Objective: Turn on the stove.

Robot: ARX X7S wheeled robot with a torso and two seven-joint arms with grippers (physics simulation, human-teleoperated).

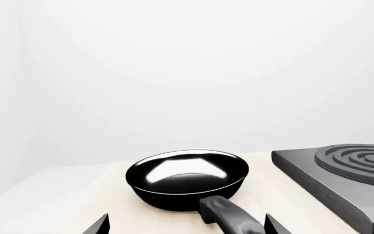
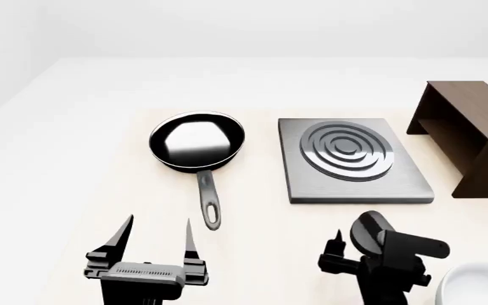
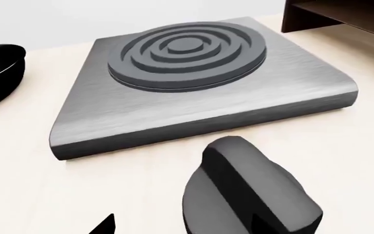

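1. Pale table (image 2: 74, 127) filling most of the head view.
2. Dark brown shelf (image 2: 469, 130) at the right edge, well apart from the grippers.
3. Grey stove (image 2: 350, 159) right of centre, flat on the table, ringed burner on top.
4. Black frying pan (image 2: 197, 143) just left of the stove, not touching it, handle pointing toward the bottom edge.
5. Left gripper (image 2: 155, 241) at lower left, jaws wide, holding nothing, just below and left of the handle's end.
6. Right gripper (image 2: 350, 257) at lower right, state of jaws impossible to tell.
7. Black knob (image 2: 371, 229) below the stove's near edge, apart from it, close against the right gripper; contact unclear.
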